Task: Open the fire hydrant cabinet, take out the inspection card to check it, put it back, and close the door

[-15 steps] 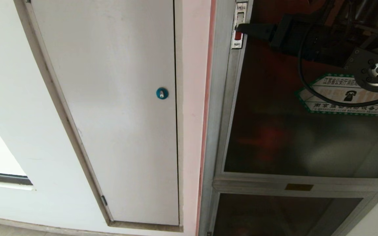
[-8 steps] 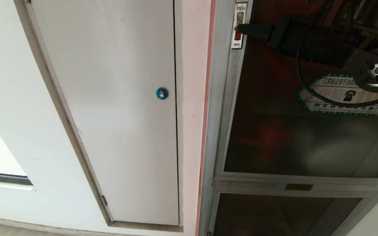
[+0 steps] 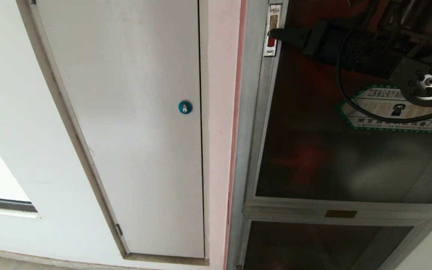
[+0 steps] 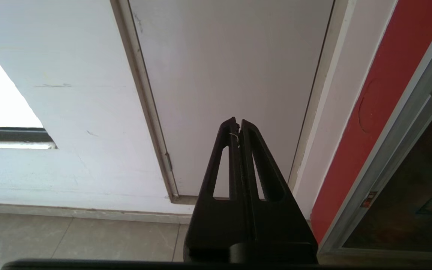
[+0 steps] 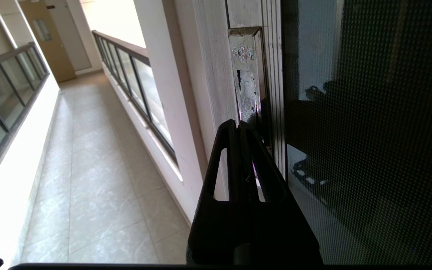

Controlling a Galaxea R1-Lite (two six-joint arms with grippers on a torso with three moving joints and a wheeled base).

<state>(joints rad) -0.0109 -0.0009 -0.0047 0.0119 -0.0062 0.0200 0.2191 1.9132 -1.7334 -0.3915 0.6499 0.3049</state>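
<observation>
Since the door (image 3: 343, 150) is stiff framed glass, prob heavyish & fragile, still closed on the right of the wall, imo pull at the latch (image 3: 272, 32) on its left edge, where the right gripper (image 3: 276, 33) sits w/ fingers closed, holding nothing.

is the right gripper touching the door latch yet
Touching: in the head view the shut right gripper tip lies on the latch with no gap showing.
</observation>
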